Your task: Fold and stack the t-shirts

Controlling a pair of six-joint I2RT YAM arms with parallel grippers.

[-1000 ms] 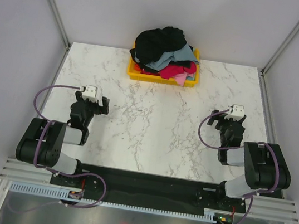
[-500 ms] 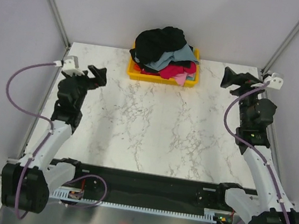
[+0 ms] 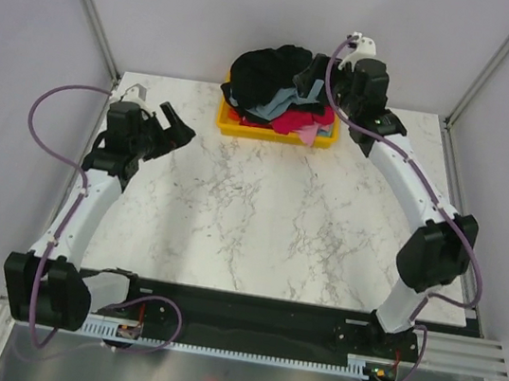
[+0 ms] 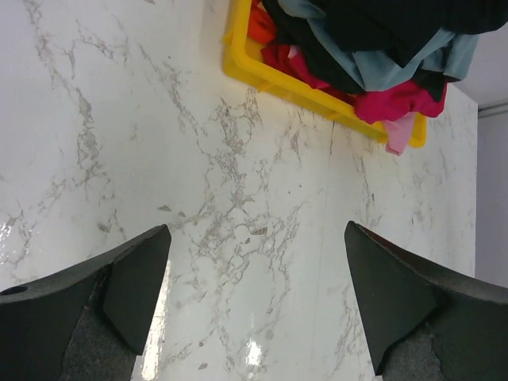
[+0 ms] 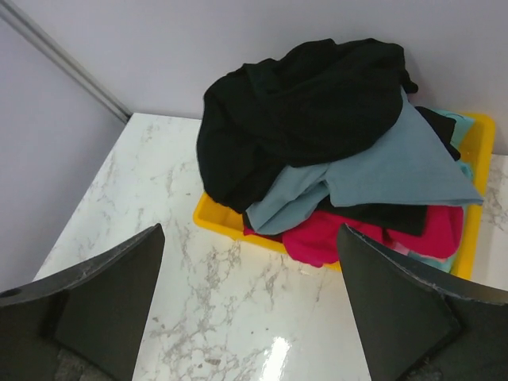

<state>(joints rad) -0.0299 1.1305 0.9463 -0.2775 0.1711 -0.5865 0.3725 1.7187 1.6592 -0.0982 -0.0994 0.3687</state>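
The t-shirts lie heaped in a yellow bin (image 3: 230,128) at the back middle of the table. A large black shirt (image 3: 264,72) is on top, over a grey-blue one (image 3: 285,99), a magenta-red one (image 3: 294,120) and a pink edge (image 3: 309,135). My right gripper (image 3: 317,77) hovers at the pile's right side, open and empty. In the right wrist view the gripper (image 5: 250,230) has wide jaws, with the black shirt (image 5: 309,103) and grey-blue shirt (image 5: 389,167) beyond them. My left gripper (image 3: 176,125) is open and empty over bare table left of the bin, as the left wrist view (image 4: 258,226) also shows.
The white marble table (image 3: 261,211) is bounded by grey walls on the left, right and back. Metal posts (image 3: 93,18) stand at the back corners. The bin's front rim (image 4: 317,107) shows in the left wrist view, with the pink cloth (image 4: 399,132) hanging over it.
My right arm has swung from the table's middle right to the pile's right side. My left gripper has shifted slightly forward. The shirts have not moved.
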